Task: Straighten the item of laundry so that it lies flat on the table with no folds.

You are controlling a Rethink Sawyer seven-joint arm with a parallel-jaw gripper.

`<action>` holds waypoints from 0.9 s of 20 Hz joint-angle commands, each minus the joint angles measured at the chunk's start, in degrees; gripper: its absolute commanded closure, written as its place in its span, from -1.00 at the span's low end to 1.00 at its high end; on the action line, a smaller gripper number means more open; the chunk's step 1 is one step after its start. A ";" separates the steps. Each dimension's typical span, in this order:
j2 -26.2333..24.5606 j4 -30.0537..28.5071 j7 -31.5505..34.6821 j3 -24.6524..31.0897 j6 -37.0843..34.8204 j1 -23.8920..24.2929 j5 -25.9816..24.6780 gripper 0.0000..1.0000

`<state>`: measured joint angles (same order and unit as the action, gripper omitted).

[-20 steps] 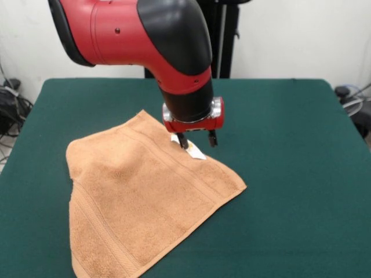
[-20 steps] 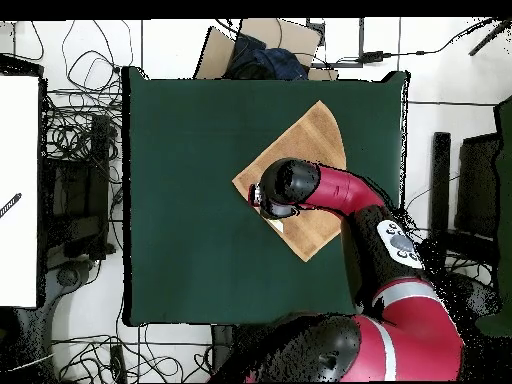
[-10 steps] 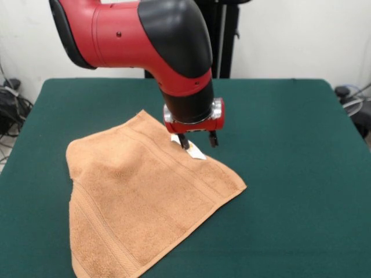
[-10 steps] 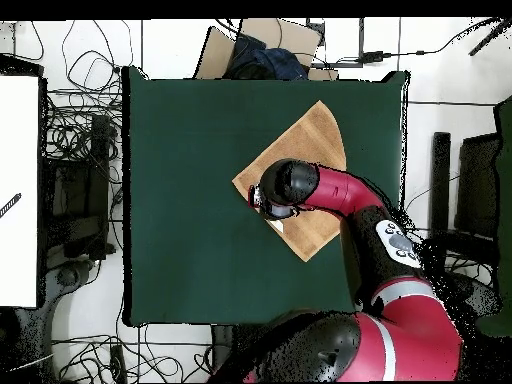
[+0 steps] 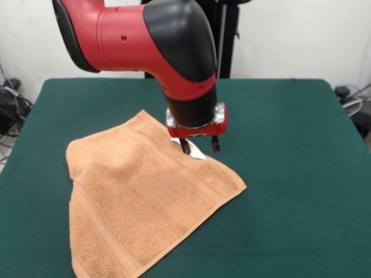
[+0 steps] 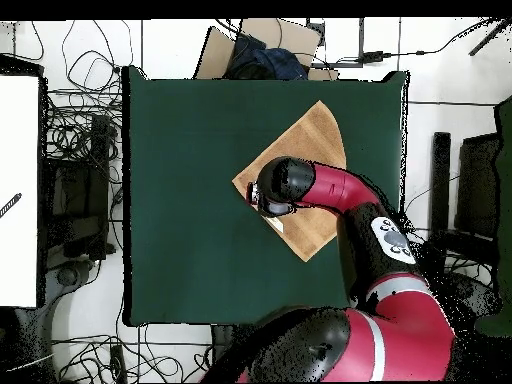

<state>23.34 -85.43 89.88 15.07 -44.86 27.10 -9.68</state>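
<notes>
The light orange-brown towel (image 5: 139,197) lies on the dark green table (image 5: 290,174), left of centre in the front view, with its near left part doubled over in a fold. Its small white label (image 5: 196,153) sticks out at the far right edge. My gripper (image 5: 200,146) hangs open just above that edge, one finger over the label and the other over bare table beside it. In the overhead view the arm covers the middle of the towel (image 6: 320,135), and the gripper (image 6: 262,203) is at its left edge.
Cables and equipment lie on the floor around the table (image 6: 180,200) on both sides. A white board (image 6: 18,190) stands at the left edge of the overhead view. A cardboard box with dark cloth (image 6: 262,52) sits beyond the table's far edge.
The gripper has shifted slightly to the right in the front view, along the towel's edge near the label. The towel has not moved.
</notes>
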 commanded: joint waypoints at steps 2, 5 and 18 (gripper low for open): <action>-0.94 3.86 2.80 -1.13 1.59 -2.19 -3.77 -1.00; -1.95 4.45 2.68 -1.38 2.44 -2.35 -4.10 -1.00; -3.61 5.04 3.92 -2.84 3.52 -3.54 -4.34 -1.00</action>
<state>20.96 -81.49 89.88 13.83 -44.86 25.12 -9.69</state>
